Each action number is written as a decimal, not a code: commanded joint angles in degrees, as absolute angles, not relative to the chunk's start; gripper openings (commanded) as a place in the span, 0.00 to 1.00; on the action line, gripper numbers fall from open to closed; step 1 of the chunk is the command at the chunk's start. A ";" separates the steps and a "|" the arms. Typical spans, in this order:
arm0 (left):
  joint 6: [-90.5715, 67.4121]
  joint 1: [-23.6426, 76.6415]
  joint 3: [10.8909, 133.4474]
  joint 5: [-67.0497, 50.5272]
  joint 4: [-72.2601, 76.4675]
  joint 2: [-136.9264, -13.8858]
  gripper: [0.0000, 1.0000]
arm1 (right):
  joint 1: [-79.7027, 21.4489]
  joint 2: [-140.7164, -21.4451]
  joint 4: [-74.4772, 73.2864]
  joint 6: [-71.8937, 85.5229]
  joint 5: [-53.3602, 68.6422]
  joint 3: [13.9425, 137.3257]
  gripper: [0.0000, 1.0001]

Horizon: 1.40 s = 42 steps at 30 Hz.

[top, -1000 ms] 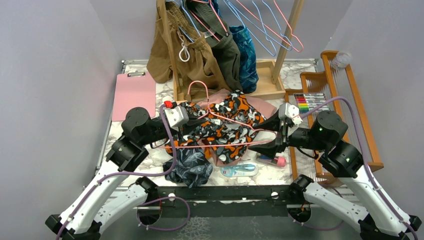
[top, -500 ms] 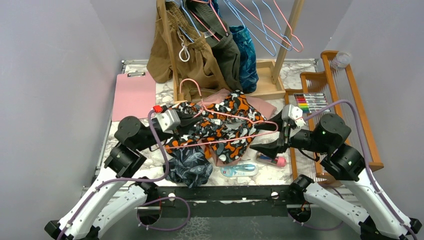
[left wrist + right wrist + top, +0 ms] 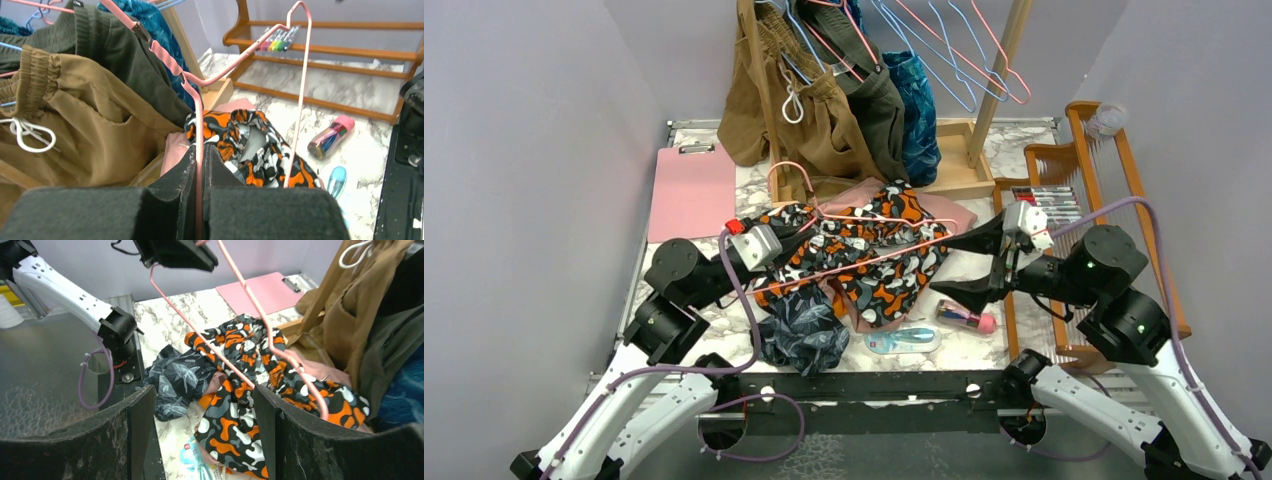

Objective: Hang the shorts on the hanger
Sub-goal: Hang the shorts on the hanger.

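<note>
The pink wire hanger [image 3: 856,262] slants over the middle of the table, hook [image 3: 786,176] toward the rack. My left gripper [image 3: 796,236] is shut on the wire near the hook; in the left wrist view the wire runs straight between the closed jaws of the left gripper [image 3: 201,151]. The camouflage shorts [image 3: 876,272] lie heaped under the hanger, whose far end hangs in the air above the fabric. Whether any cloth is threaded over the wire I cannot tell. My right gripper [image 3: 944,266] stands open just right of the shorts. In its own view the right gripper [image 3: 202,425] holds nothing, with the shorts [image 3: 235,415] and hanger [image 3: 220,357] ahead of it.
Navy leaf-print shorts [image 3: 800,336] lie at the front, dusty-pink shorts [image 3: 946,212] under the camouflage pair. A flat pack with a blue item and a pink-capped tube [image 3: 969,319] lie near the front edge. Behind stand a wooden clothes rack [image 3: 824,110], a pink clipboard [image 3: 692,190] and a marker rack [image 3: 1049,200].
My left gripper has pulled the hanger to the left, so it now slants. My right gripper has backed off to the right, away from the hanger's end, still open.
</note>
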<state>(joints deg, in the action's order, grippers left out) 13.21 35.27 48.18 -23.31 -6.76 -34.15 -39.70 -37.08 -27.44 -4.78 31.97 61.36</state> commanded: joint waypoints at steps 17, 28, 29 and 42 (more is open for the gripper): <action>16.81 35.16 50.68 -34.41 -11.35 -36.42 0.00 | -40.07 -54.96 -20.11 3.95 44.50 75.72 0.74; 12.49 35.17 48.98 -38.42 -3.07 -40.12 0.00 | -40.44 -66.75 -11.06 12.20 51.67 76.70 0.69; 12.25 35.22 49.03 -38.86 -2.47 -40.45 0.00 | -40.77 -67.56 -11.14 12.46 51.41 77.03 0.68; 10.43 36.78 49.16 -40.69 -0.26 -43.81 0.00 | -42.71 -72.05 -17.65 12.52 49.99 81.38 0.41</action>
<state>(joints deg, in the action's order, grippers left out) 11.66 36.01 48.73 -38.30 -3.70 -43.24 -42.02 -71.37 -14.20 13.02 50.17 78.56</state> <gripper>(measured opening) 0.048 0.471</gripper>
